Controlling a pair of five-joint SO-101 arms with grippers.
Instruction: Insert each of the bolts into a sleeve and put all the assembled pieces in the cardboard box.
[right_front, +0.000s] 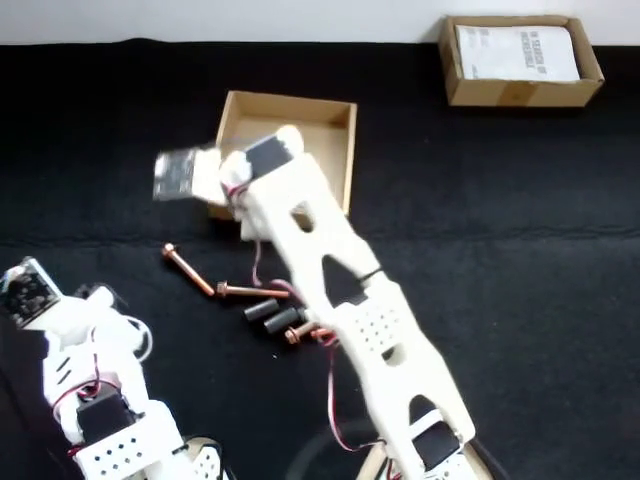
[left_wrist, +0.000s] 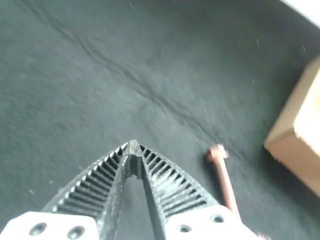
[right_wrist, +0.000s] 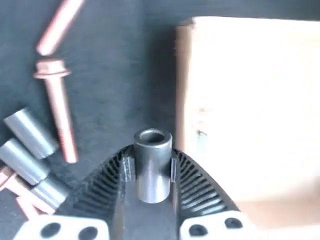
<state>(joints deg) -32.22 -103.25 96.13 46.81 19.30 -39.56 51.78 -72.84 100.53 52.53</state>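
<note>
R gripper (right_wrist: 152, 151): clamped on sleeve (right_wrist: 152, 172), just beside cardboard box (right_wrist: 250, 100).
L gripper (left_wrist: 134, 148): jaws together, empty, near bolt (left_wrist: 223, 176), over blk mat (left_wrist: 100, 75).

Bright even light, soft shadows on the black cloth (right_front: 520, 250), cardboard box (right_wrist: 240, 100) glaring pale

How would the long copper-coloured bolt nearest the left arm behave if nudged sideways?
The long copper-coloured bolt has a round shank, so it would probably roll, likely curving because its flanged head is wider. It looks like solid metal, so presumably stiff and heavy for its size. The soft black cloth may slow it.
</note>
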